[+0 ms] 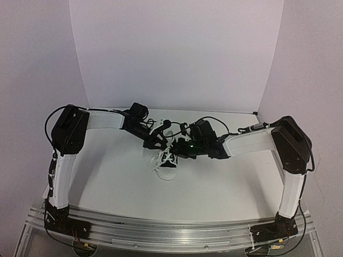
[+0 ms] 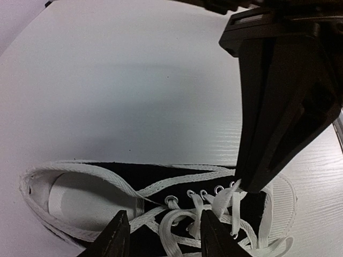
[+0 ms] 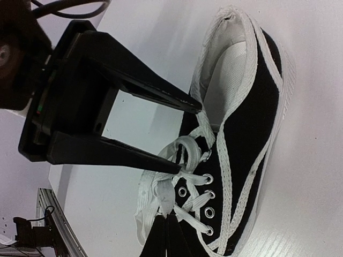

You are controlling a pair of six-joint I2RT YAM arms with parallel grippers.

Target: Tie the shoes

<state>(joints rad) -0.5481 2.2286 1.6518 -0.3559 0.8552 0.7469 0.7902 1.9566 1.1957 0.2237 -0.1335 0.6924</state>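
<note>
A small black sneaker (image 1: 167, 163) with a white toe cap, white sole and white laces lies mid-table, between the two arms. In the left wrist view, the shoe (image 2: 134, 174) sits on its sole and my left gripper (image 2: 164, 214) stands open, its fingers straddling a loop of lace (image 2: 165, 224) over the eyelets. My right gripper (image 3: 167, 217) is shut on a strand of lace (image 3: 161, 187) at the tongue of the shoe (image 3: 257, 123). The left gripper (image 3: 188, 138) reaches in from the left, a lace loop between its tips. From above, the left gripper (image 1: 157, 142) and right gripper (image 1: 177, 145) nearly meet.
The white table (image 1: 118, 176) is walled by white panels at the back and sides. Black cables (image 1: 214, 120) hang behind the right wrist. An aluminium rail (image 1: 171, 230) carrying the arm bases runs along the near edge.
</note>
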